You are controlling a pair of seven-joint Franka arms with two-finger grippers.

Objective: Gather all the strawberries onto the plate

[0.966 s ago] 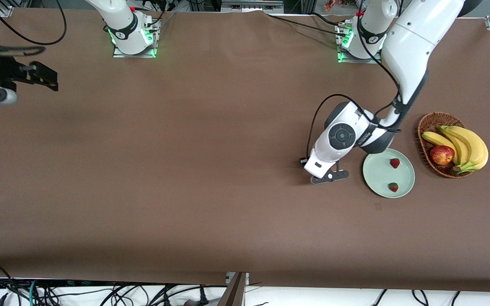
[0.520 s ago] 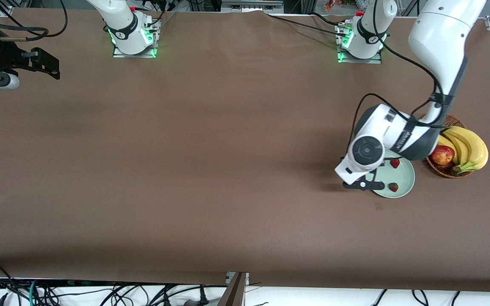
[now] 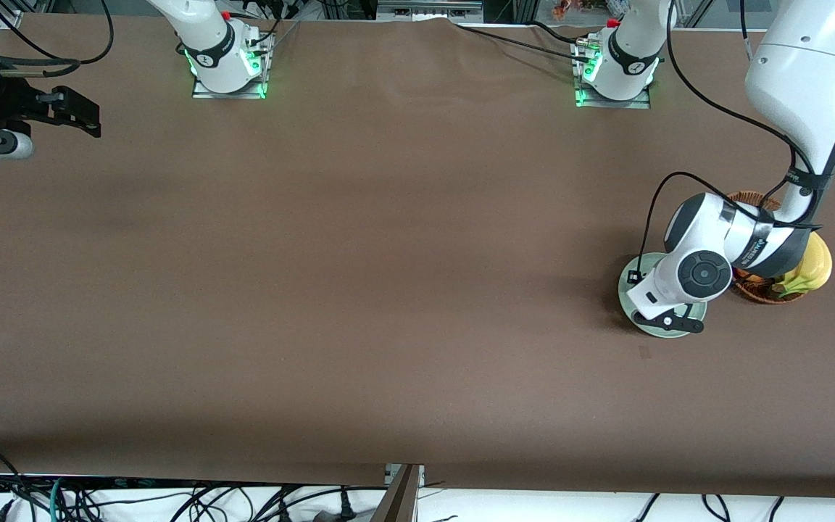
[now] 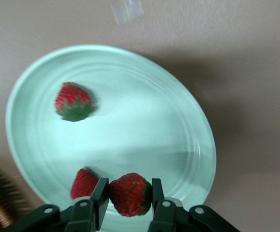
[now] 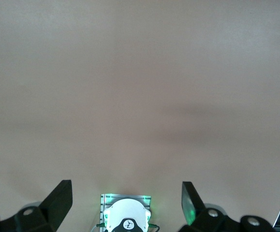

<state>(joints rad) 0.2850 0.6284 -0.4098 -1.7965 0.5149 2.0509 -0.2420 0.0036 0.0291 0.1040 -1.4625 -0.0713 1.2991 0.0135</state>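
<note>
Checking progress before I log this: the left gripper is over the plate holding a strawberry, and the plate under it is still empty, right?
Not quite. The plate already has two strawberries on it, as the left wrist view shows. The rest holds: the left gripper is over the plate, shut on a third strawberry.

Left arm's wrist (image 3: 700,274) over mint-green plate (image 3: 628,290) near table's left-arm end, hiding most of it; wicker basket (image 3: 751,290) with bananas (image 3: 816,268) beside plate. Right gripper (image 3: 69,116) waits at right-arm end edge, fingers apart.
</note>
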